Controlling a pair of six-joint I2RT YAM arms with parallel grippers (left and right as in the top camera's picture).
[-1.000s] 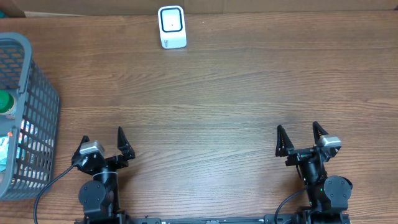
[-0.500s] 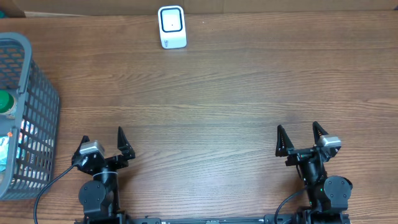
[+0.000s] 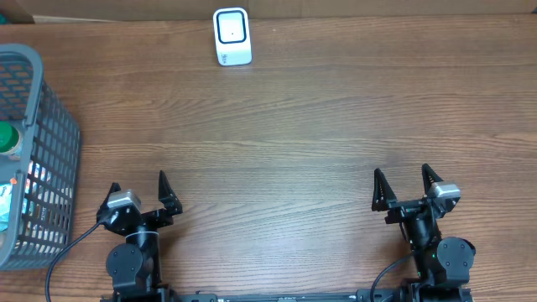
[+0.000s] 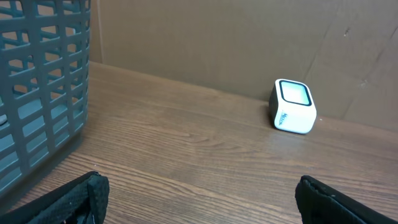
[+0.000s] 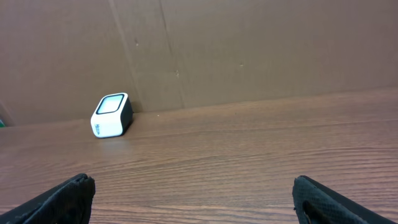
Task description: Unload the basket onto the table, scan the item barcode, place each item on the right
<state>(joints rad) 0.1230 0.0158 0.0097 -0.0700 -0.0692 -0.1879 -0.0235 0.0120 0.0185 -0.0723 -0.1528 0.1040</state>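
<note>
A small white barcode scanner [image 3: 232,36] with a dark-rimmed pale window stands at the table's far edge; it also shows in the left wrist view [image 4: 293,106] and the right wrist view [image 5: 111,115]. A grey mesh basket [image 3: 50,143] at the far left holds items, among them a green-capped one [image 3: 7,138]; no barcode shows. My left gripper [image 3: 139,190] rests open at the front left, nothing between its fingers [image 4: 81,194]. At the front right my right gripper [image 3: 404,184] is open too, and empty.
A brown cardboard wall [image 5: 249,50] backs the table behind the scanner. The basket wall [image 4: 37,87] stands close on the left of the left arm. Bare wood table [image 3: 294,143] lies between the grippers and the scanner.
</note>
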